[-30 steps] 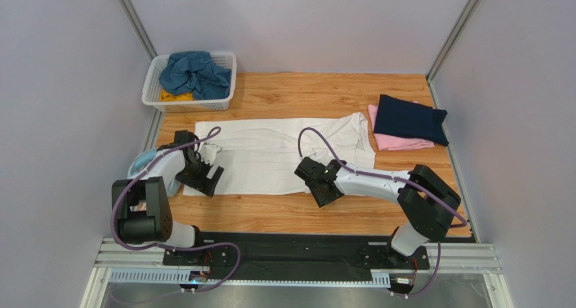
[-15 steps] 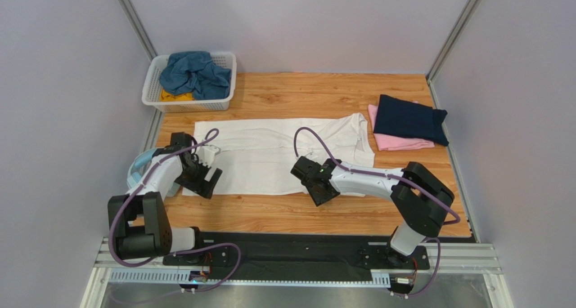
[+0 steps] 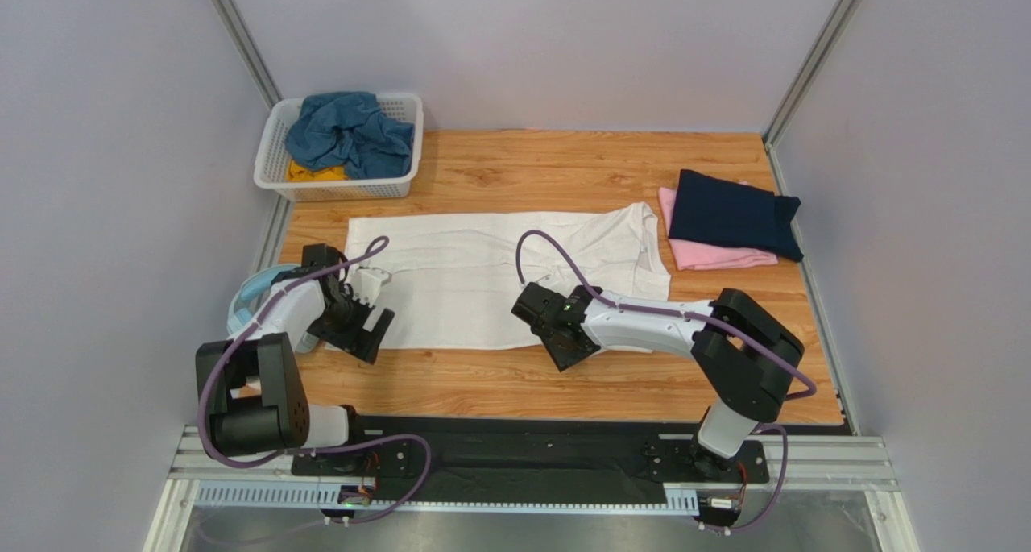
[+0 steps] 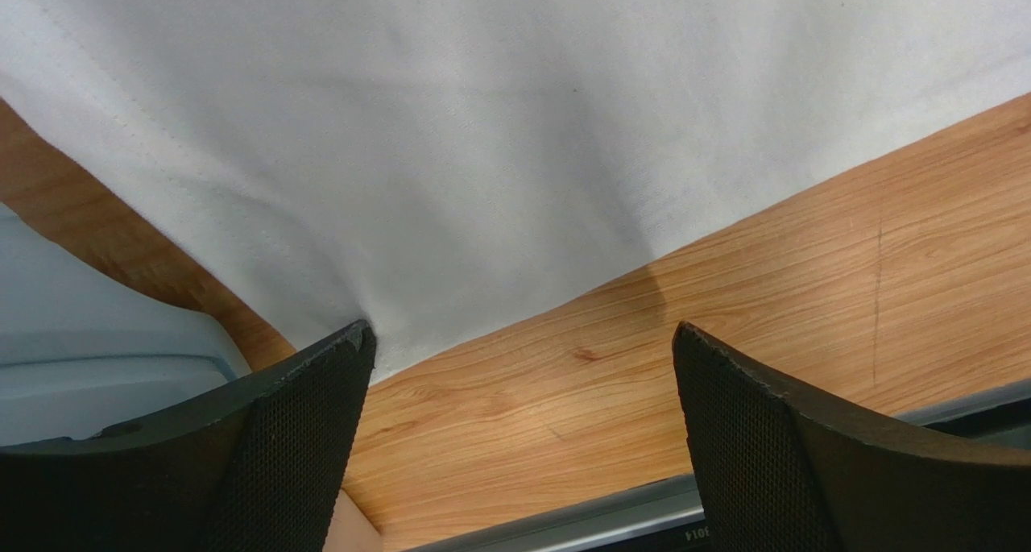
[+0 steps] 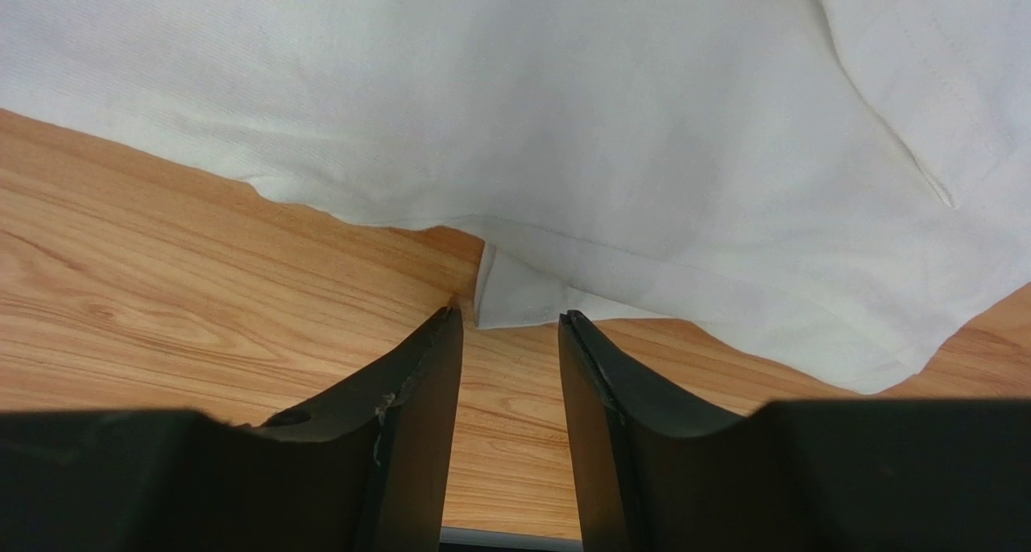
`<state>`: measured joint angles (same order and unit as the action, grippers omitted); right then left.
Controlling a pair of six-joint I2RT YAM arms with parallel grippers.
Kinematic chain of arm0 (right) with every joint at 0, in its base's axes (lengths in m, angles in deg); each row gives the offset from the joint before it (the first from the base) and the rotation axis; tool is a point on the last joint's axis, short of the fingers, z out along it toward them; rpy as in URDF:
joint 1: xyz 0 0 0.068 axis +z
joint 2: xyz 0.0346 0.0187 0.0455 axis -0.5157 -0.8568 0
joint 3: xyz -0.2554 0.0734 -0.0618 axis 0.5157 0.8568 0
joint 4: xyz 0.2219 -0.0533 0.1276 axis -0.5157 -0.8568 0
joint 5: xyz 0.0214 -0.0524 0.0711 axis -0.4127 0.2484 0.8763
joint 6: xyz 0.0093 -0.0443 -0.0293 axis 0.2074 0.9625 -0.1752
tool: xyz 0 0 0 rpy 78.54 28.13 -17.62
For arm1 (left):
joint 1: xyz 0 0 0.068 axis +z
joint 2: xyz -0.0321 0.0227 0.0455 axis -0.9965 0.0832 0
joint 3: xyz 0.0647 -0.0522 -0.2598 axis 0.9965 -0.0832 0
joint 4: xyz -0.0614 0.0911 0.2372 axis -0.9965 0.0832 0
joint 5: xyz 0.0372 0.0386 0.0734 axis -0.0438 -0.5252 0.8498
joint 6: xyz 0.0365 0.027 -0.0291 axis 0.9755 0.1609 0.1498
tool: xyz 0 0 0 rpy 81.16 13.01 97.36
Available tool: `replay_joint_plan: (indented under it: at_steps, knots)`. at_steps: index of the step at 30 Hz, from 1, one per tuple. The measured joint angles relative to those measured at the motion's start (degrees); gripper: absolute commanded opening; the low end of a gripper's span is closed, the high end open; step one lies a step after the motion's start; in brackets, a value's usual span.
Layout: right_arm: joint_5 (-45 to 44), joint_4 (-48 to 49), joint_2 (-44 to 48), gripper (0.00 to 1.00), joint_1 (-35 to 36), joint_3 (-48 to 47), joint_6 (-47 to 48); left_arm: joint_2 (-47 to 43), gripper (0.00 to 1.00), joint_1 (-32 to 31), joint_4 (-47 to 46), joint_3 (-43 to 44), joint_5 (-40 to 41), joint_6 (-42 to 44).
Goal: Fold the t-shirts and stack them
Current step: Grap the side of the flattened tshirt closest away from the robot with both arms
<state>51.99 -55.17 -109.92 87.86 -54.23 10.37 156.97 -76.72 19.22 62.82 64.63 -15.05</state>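
Observation:
A large white t-shirt (image 3: 484, 274) lies spread flat across the table. My left gripper (image 3: 364, 330) is at its near-left corner. In the left wrist view the gripper (image 4: 520, 335) is wide open over bare wood, and its left fingertip (image 4: 345, 347) touches the white t-shirt's (image 4: 508, 129) hem. My right gripper (image 3: 562, 344) is at the near hem around the middle. In the right wrist view it (image 5: 510, 314) is narrowly open with nothing between the fingers, and a folded corner of the white t-shirt (image 5: 520, 289) lies just ahead of the tips. A folded navy t-shirt (image 3: 735, 214) rests on a folded pink t-shirt (image 3: 714, 257) at the right.
A white slatted basket (image 3: 274, 156) at the back left holds a crumpled teal-blue t-shirt (image 3: 351, 129) and a yellow one (image 3: 310, 174). A light-blue plastic tub stands at the table's left edge beside my left arm. A metal rail (image 3: 533, 461) runs along the near edge.
My right gripper has slid left along the white t-shirt's near hem. My left gripper has shifted slightly left and nearer, staying wide open.

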Motion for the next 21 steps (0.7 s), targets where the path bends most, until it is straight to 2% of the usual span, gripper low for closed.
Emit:
replay_joint_plan:
  at_steps: [6, 21]
  knots:
    - [0.2, 0.2, -0.4, 0.36, 0.1, -0.1, 0.0, 1.4, 1.00, 1.1, -0.7, 0.7, 0.0, 0.2]
    - [1.3, 1.4, -0.7, 0.04, 0.5, -0.1, -0.3, 3.4, 1.00, 1.8, -1.0, 2.4, 0.4, 0.1]
